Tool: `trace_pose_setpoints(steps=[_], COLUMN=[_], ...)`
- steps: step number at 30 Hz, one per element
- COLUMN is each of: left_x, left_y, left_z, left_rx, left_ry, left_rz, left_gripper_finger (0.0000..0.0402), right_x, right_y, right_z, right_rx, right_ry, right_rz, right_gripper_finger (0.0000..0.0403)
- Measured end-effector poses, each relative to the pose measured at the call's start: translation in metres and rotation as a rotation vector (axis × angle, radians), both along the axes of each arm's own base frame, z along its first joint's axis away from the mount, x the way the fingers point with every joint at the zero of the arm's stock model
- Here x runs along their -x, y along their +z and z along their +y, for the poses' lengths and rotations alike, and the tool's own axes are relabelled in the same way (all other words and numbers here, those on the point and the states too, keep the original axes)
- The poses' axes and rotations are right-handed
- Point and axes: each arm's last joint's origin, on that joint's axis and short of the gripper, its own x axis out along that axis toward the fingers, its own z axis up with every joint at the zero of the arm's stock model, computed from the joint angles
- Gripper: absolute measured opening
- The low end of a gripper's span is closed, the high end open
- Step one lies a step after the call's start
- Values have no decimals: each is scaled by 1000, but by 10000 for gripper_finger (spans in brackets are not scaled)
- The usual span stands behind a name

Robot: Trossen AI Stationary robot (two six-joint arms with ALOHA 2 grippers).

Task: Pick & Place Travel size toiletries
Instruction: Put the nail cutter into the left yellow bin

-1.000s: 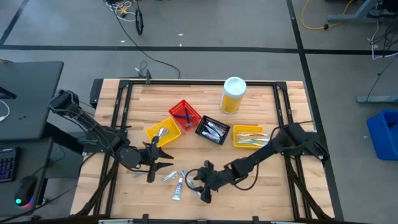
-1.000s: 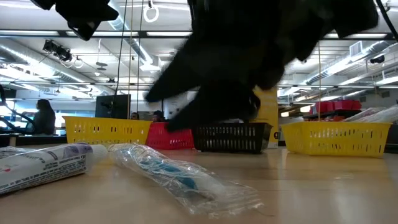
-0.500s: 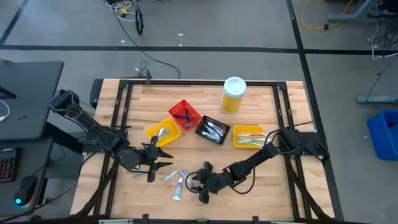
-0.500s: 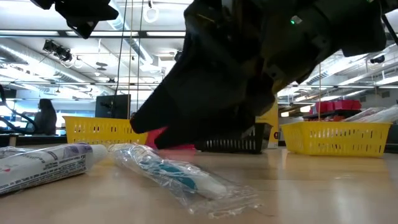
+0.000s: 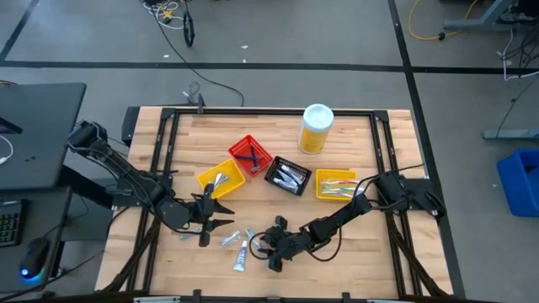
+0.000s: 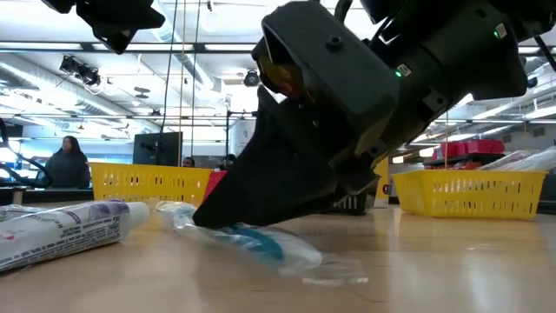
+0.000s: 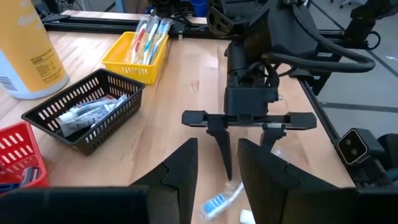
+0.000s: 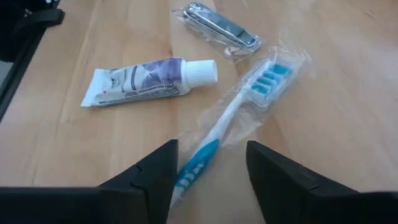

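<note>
A toothbrush with a blue-and-white handle, sealed in clear wrap (image 8: 239,112), lies flat on the wood near the table's near edge (image 5: 250,238) (image 6: 261,242). Beside it lie a small white tube with purple print (image 8: 149,84) (image 5: 241,257) and wrapped silver nail clippers (image 8: 217,28). My right gripper (image 8: 211,180) (image 5: 263,246) is open, tipped down over the toothbrush, one finger on each side of its blue handle end (image 8: 196,163). My left gripper (image 5: 212,220) (image 7: 217,186) waits open to the left of these items. My right gripper comes at the toothbrush's handle end (image 8: 189,171) slanting down from the table's right, fingers open on both sides of it. In the low view a fingertip (image 6: 208,217) reaches down to the wrapper; whether it touches, I cannot tell. The toothbrush lies flat on the table.
Behind the items stand a yellow bin with silver pieces (image 5: 221,178), a red bin (image 5: 250,155), a black bin of tubes (image 5: 288,176) and a yellow bin of toothbrushes (image 5: 335,184). A big yellow bottle (image 5: 316,128) stands near the far edge. People show in the room beyond.
My right gripper has come down over the toothbrush and begun to close. In the low view its fingertip has dropped from above the wrapper to the level of the toothbrush.
</note>
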Motion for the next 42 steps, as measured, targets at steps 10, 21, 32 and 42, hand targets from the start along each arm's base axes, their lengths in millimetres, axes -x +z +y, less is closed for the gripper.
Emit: trace_pose_setpoints(steps=[10, 21, 32, 42], left_x=[1, 5, -20, -22], left_y=[-2, -45, -96, -123], left_z=[-1, -1, -25, -28], left_rx=[6, 237, 325, 301], left_ry=[-37, 119, 73, 84], left_rz=[24, 272, 399, 513], left_gripper_finger=[122, 122, 122, 122], right_x=[-4, -5, -5, -5], right_y=[-1, -1, 15, 13], right_z=[-10, -12, -17, -19], right_rx=[0, 13, 49, 54], right_ry=[-1, 11, 8, 10], right_rz=[22, 26, -1, 16], right_gripper_finger=[162, 213, 246, 277])
